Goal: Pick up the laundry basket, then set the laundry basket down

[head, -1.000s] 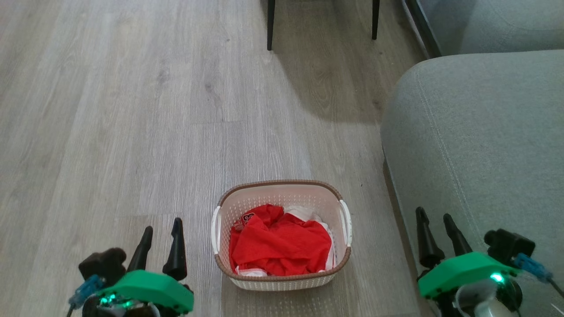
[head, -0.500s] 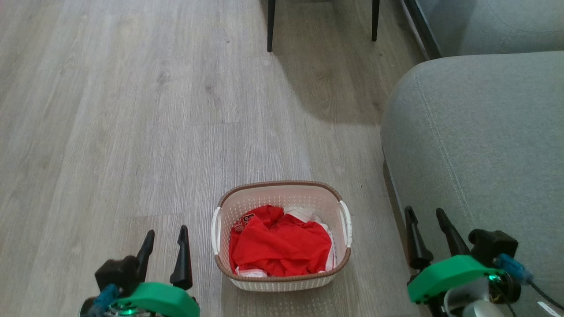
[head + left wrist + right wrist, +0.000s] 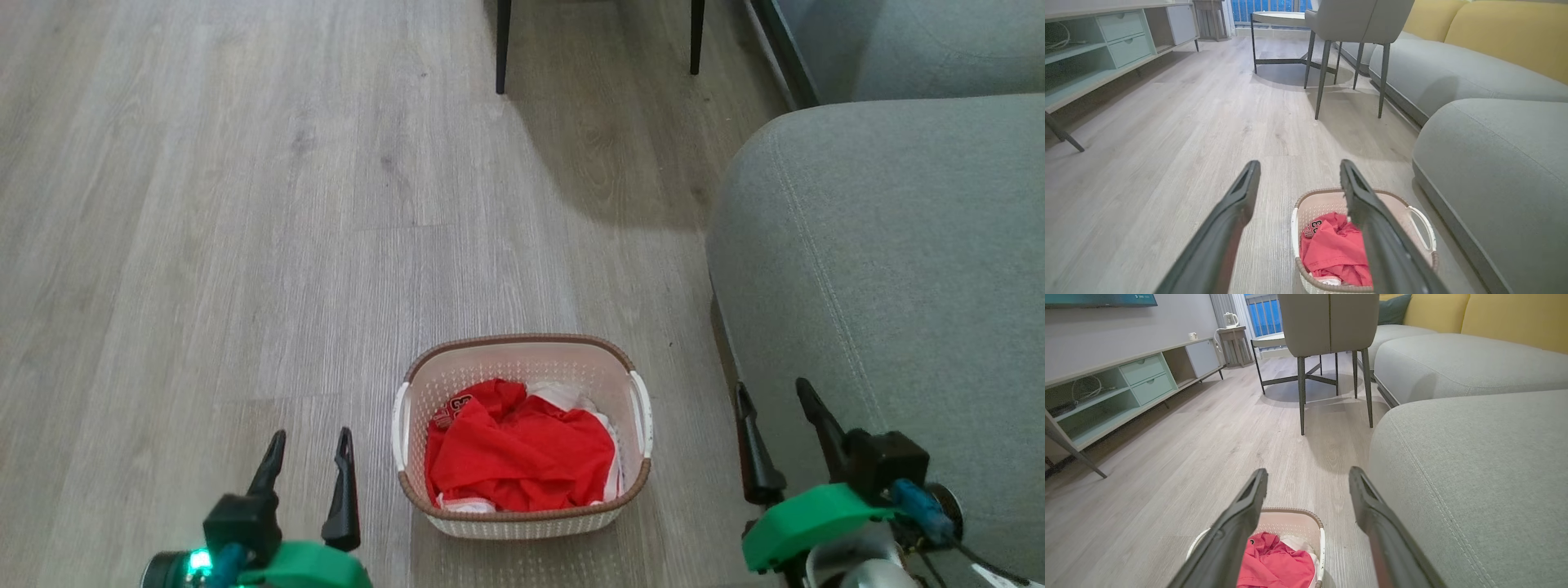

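1. The laundry basket (image 3: 522, 359) stands upright on the wood-look floor (image 3: 245, 245). It is near the robot, between the two grippers and just left of the grey sofa (image 3: 890, 269).
2. Red and white clothes (image 3: 522, 457) lie inside the basket, below its brown rim.
3. The left gripper (image 3: 311, 434) is left of the basket, near the left handle (image 3: 399, 429) but apart from it. Its jaws are spread wide and hold nothing.
4. The right gripper (image 3: 771, 385) is right of the basket at the sofa's edge, apart from the right handle (image 3: 642, 420). Its jaws are spread wide and hold nothing.
5. Dark chair legs (image 3: 502, 49) stand on the far floor.
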Controlling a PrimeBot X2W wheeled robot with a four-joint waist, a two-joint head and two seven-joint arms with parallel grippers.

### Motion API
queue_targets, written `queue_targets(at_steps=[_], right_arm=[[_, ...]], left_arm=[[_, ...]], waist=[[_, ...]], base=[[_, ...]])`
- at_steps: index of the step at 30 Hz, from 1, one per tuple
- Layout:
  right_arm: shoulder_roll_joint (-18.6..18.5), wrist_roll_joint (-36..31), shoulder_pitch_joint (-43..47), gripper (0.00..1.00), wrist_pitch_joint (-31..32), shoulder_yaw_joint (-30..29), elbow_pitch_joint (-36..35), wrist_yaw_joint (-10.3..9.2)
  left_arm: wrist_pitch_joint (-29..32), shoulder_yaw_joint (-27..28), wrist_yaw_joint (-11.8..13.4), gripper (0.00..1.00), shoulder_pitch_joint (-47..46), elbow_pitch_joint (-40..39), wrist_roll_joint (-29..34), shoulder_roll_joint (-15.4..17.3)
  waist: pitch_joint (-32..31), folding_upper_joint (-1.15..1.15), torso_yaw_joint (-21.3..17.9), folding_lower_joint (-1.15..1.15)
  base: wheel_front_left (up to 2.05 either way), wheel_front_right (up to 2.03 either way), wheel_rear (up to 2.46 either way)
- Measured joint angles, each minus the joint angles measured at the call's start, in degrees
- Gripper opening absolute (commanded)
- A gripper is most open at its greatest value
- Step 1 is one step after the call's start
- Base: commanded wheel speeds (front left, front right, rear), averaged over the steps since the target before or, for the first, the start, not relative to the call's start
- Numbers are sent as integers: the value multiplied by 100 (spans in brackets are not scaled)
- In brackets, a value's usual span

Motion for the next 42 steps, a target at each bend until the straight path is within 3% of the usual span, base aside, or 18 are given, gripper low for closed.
queue_targets(at_steps=[9, 42], right_arm=[[-5, -512, 61, 100, -120, 74, -35, 0], [-8, -512, 53, 100, -121, 47, -32, 1]], left_arm=[[-163, -32, 83, 100, 52, -34, 483, 10], [-164, -36, 90, 100, 48, -29, 454, 22]], waist=[[27, 0, 6, 0], [263, 0, -2, 0]], base=[[0, 0, 0], [0, 0, 0]])
